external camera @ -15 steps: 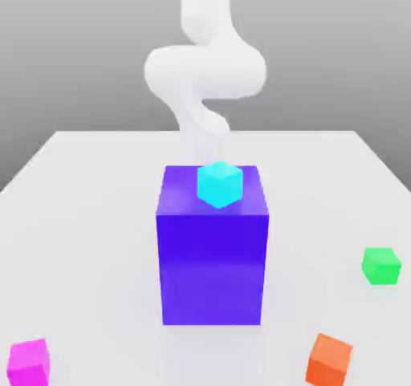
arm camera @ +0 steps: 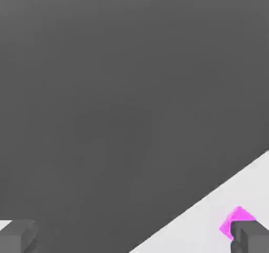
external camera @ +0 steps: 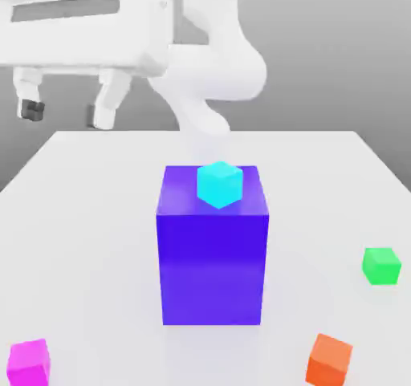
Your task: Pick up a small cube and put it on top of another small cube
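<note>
Pink cube [external camera: 29, 363]: flat on the tabletop [external camera: 88, 240], near corner at the exterior view's left, one vertical edge facing the camera; no long axis. Green cube [external camera: 381, 265]: flat, far right. Claw [external camera: 66, 108]: fingers apart, empty, high above.

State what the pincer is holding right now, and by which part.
Nothing. The pincer hangs open and empty high above the table, with the pink cube lying untouched at the near edge.
</note>
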{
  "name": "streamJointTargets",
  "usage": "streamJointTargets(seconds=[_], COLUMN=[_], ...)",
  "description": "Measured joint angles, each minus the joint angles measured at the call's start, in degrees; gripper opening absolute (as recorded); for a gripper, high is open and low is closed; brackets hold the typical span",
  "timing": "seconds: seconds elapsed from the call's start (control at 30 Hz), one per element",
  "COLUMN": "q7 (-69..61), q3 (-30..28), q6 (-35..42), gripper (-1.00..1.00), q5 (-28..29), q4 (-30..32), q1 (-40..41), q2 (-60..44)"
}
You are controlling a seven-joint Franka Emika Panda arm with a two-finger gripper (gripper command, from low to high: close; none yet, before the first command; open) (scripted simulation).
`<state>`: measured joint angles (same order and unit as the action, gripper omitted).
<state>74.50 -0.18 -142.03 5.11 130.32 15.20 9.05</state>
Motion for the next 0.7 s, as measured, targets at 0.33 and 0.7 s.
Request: streamJointTargets(seconds=[0.33, 0.7], q7=[11.8, 14.7], q3=[-3.2, -3.1], q6=[-6.0, -15.3], gripper=[0.00, -1.00], q5=[-3.3, -9.4], q4=[-0.7, -2.9], q1=[5.7, 9.2], q2=[-20.6, -39.0])
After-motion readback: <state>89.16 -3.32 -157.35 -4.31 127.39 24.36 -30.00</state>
